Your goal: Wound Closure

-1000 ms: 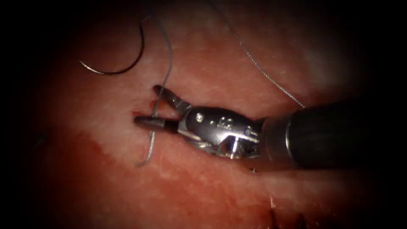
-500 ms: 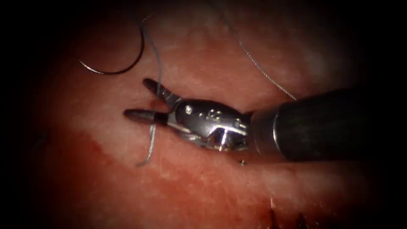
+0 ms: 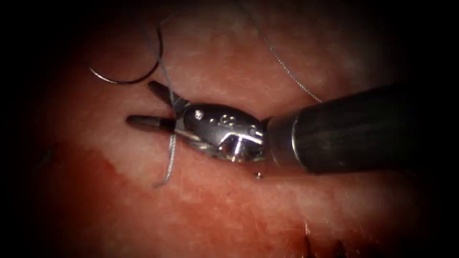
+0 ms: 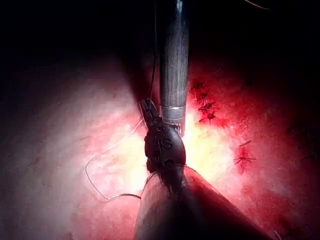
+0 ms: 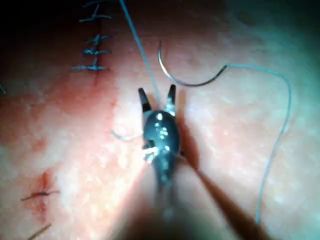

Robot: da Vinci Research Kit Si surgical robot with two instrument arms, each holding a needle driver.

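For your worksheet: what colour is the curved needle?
Dark metallic grey; the needle shows best in the endoscope view.

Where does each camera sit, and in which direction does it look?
Endoscope view: above and in front of the tissue, looking down; the right gripper enters from the right, jaws open, thread between them.
Left wrist view: on the left arm, looking past a near shaft at tissue and stitches.
Right wrist view: on the right arm, looking along its shaft at its open gripper.
Shared: endoscope and right wrist views both show the free needle.
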